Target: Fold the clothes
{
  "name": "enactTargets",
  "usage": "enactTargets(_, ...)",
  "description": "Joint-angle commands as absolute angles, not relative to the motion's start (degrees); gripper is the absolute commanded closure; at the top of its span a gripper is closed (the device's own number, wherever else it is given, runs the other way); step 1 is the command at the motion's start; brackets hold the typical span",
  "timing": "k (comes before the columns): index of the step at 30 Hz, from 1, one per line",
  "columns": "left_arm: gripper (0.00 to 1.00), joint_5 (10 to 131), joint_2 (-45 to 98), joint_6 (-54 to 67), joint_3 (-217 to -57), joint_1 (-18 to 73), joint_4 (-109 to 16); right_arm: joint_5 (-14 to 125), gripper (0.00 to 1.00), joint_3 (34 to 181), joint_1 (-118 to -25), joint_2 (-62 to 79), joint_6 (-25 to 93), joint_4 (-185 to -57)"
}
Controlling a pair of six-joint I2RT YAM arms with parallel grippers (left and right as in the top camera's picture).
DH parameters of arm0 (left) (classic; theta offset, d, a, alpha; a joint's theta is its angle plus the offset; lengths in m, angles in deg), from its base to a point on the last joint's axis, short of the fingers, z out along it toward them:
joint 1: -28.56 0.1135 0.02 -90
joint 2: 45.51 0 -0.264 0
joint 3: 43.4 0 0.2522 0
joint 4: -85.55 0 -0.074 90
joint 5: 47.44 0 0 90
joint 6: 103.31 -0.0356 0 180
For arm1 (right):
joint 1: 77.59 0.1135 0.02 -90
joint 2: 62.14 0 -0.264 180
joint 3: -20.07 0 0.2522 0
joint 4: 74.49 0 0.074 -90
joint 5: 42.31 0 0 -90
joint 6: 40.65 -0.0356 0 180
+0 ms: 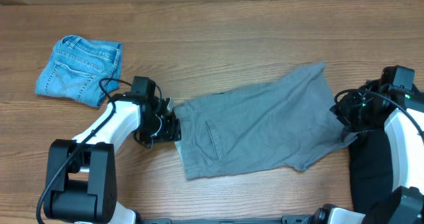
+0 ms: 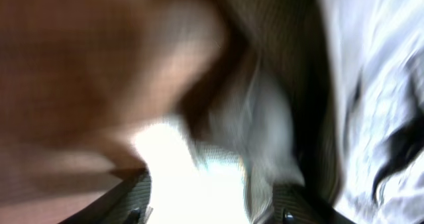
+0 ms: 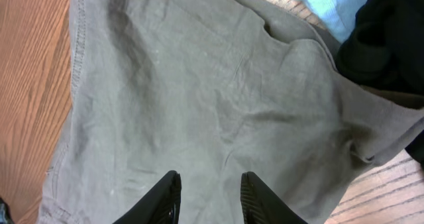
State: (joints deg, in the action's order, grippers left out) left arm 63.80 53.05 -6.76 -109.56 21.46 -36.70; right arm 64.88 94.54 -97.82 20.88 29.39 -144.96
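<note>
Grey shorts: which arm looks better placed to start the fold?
Probably left: the left gripper sits at the grey shorts' waistband edge; the right gripper hangs open over the leg cloth.

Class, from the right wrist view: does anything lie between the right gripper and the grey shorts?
Nothing visible does. The right gripper is open directly over the grey shorts; the black garment lies off to the side, at their edge.

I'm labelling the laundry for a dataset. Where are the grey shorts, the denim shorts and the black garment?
grey shorts [image 1: 265,121]: overhead view, middle of the spread cloth.
denim shorts [image 1: 79,68]: overhead view, back pocket area.
black garment [image 1: 366,177]: overhead view, middle of the dark cloth that shows.
</note>
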Motion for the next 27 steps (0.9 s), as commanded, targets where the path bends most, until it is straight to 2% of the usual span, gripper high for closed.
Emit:
enactTargets(1,0.36,56.6,53.1,-4.5,-107.4,23.3,-32.5,65.4,0.66,95.8,-97.8,20.1,30.8,-145.1)
enactTargets(5,0.37,59.6,52.7,-4.6,-107.3,26.8,-35.8,65.4,0.66,95.8,-97.8,20.1,30.7,-145.0)
enactTargets(8,0.41,59.7,52.7,-4.5,-106.8,26.8,-42.1,66.4,0.67,95.8,-97.8,20.1,30.8,-145.4)
enactTargets(15,0.4,64.0,52.7,-3.8,-105.1,26.5,-48.5,72.9,0.66,95.8,-97.8,20.1,35.9,-147.8)
enactTargets(17,0.46,64.0,52.7,-3.8,-105.1,26.5,-49.4,76.2,0.66,95.7,-97.8,20.1,37.8,-148.2)
enactTargets(19,0.58,63.3,52.7,-3.9,-105.1,26.5,-50.7,76.9,0.65,95.7,-97.5,20.1,37.9,-148.4)
enactTargets(24,0.73,58.1,52.7,-3.9,-105.1,26.9,-56.5,76.8,0.65,95.7,-94.7,20.1,37.9,-148.4)
enactTargets(27,0.94,55.3,52.7,-3.1,-105.4,28.7,-62.2,75.5,0.65,95.7,-92.3,20.1,37.8,-148.2)
